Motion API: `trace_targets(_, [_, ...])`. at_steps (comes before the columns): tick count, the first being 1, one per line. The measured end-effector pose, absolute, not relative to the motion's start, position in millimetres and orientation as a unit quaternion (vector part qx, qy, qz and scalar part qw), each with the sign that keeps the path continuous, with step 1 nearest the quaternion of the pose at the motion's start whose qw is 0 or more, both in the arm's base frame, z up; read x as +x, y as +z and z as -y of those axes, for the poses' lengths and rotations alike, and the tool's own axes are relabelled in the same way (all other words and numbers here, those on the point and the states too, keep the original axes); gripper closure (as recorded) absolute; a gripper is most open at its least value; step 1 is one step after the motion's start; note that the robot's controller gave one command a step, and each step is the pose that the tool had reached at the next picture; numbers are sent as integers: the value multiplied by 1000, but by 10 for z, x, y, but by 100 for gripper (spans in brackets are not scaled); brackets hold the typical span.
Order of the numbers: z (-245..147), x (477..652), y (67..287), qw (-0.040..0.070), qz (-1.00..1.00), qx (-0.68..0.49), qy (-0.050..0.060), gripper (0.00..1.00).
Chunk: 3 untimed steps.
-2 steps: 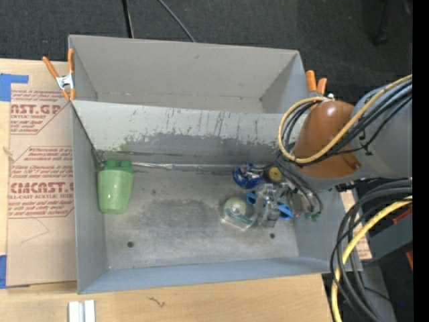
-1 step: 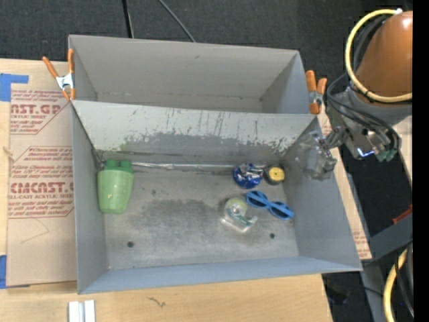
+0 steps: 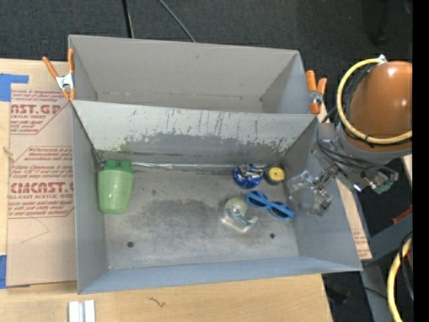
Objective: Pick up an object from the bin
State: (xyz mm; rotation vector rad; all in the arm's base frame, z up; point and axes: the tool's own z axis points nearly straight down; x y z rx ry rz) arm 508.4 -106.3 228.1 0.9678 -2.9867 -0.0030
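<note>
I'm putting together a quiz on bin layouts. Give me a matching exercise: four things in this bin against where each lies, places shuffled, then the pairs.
Things:
1. green cup
2. small yellow round thing
3. blue glasses-shaped thing
4. clear whitish thing

Places:
A. between the clear thing and the hand
B. alone at the floor's far left
C. near the back wall, right of the blue ball
D. frontmost of the right-hand cluster

Pairs: 1-B, 2-C, 3-A, 4-D

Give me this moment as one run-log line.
gripper: by right wall of bin | nearest: blue glasses-shaped toy, to its left | grasp: none seen | elsewhere: green cup, far left
</note>
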Motion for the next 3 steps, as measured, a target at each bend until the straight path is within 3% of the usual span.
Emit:
trace_targets(1, [606,5226,1373,2,942,336,-3,100])
trace_targets(2, [419,5139,701,-2,894,449,0,100])
trace_targets(3, [430,5130,700,0,894,448,0,0])
